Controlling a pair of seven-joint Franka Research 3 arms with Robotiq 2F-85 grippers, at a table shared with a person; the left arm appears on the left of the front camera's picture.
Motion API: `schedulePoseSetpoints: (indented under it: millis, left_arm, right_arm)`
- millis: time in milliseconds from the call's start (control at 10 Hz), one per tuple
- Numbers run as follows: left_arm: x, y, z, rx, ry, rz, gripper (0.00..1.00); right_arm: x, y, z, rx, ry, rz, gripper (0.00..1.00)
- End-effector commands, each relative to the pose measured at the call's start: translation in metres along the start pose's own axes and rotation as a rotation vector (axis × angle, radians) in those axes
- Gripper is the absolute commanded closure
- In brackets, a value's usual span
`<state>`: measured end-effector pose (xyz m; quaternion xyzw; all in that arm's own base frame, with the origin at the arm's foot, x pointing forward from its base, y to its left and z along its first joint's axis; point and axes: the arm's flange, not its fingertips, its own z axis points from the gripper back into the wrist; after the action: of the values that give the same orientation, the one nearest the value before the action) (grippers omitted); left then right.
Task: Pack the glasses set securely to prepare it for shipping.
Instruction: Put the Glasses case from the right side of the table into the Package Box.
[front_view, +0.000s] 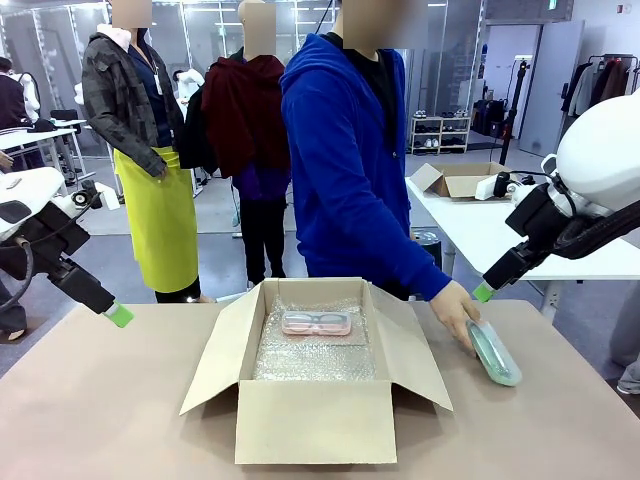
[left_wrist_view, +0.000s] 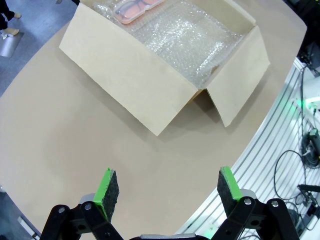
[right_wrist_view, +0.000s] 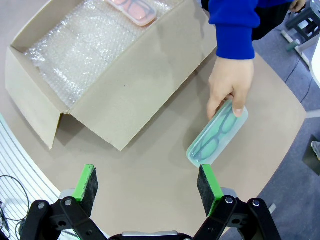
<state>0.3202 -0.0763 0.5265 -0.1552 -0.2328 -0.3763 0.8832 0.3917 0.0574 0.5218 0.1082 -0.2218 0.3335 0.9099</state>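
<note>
A person's hand (right_wrist_view: 230, 87) grips the far end of the mint green case (right_wrist_view: 217, 132), which is held tilted over the table (front_view: 100, 420) just off the right-hand flap of the open cardboard box (front_view: 315, 420). The pale pink case (front_view: 316, 323) already lies inside the box, on the bubble wrap (front_view: 315, 355) lining its floor and close to its far wall. The right gripper (right_wrist_view: 146, 175) hangs above the table to the right of the box, just short of the mint case's near end, its jaws spread wide and holding nothing. The left gripper (left_wrist_view: 167, 180) hovers well off the box's left side, equally wide and empty. Both cases look like light, stiff plastic shells with smooth, probably slippery faces (spectacles show faintly through the lids, so the contents are likely fragile). The soundest hold on the mint case is probably across its narrow width, pads on the two long edges near mid-length and clear of the person's fingers. Pressure should be modest, since a hard squeeze could pop the shell or send it skidding out sideways.
</note>
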Motion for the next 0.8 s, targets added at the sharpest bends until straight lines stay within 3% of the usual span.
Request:
schedulePoseSetpoints:
  millis: [0, 700]
  left_arm:
    - [-0.0006, 0.0013, 0.0003, -0.018, -0.018, -0.012, 0.0]
    - [-0.0006, 0.0013, 0.0003, -0.018, -0.018, -0.012, 0.0]
  right_arm:
    - [0.0009, 0.0001, 0.0007, -0.01, -0.003, -0.002, 0.0]
    - [0.0009, 0.0001, 0.0007, -0.01, -0.003, -0.002, 0.0]
